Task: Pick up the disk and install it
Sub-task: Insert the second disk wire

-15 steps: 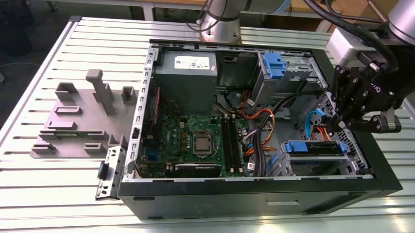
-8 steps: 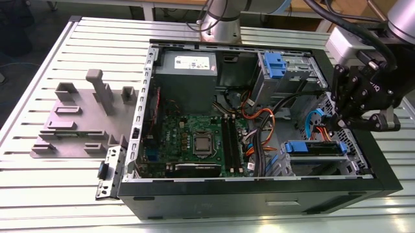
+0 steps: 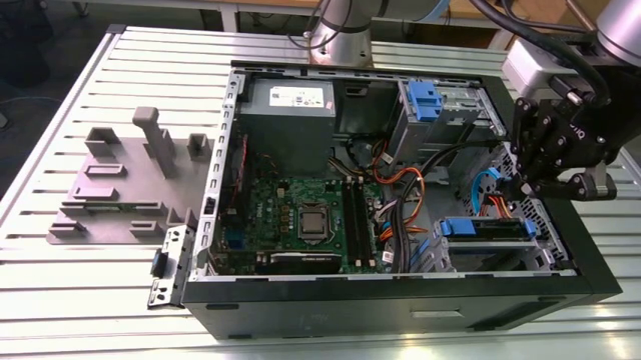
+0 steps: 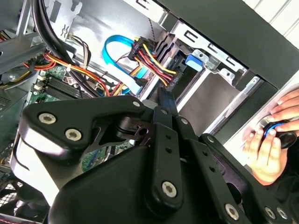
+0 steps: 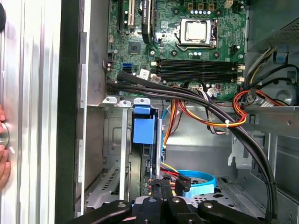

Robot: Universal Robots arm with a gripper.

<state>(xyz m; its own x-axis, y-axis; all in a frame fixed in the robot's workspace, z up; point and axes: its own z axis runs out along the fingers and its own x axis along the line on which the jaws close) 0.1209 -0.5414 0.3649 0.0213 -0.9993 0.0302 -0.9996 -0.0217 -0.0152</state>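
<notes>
An open computer case point(image 3: 401, 300) lies on its side on a ribbed metal tabletop point(image 3: 90, 285), its circuit board point(image 3: 300, 217) facing up. The robot arm's black gripper point(image 3: 521, 196) hangs over the case's end at the exterior view's right, just above a bundle of red, orange and blue cables point(image 3: 491, 191). Its fingers are together, and nothing is seen held between them in either wrist view.

The disk point(image 3: 488, 229) sits edge-up in the drive bay point(image 3: 546, 247) in the near corner of the case at the exterior view's right, its blue carrier frame showing at both ends. In the first wrist view the disk point(image 5: 144, 128) stands slotted between the bay's metal walls, its blue tab uppermost, close beside the gripper point(image 5: 161, 184). In the second wrist view the blue tab point(image 4: 195, 61) shows at the mouth of the bay, past the gripper point(image 4: 164, 99).

A grey power-supply box point(image 3: 288, 112) fills the far corner of the case. A second blue carrier point(image 3: 425, 101) sits in the upper bay. A grey holder point(image 3: 130, 180) rests on the tabletop beside the case. A person's hand point(image 4: 271, 142) rests on a round object outside the case.
</notes>
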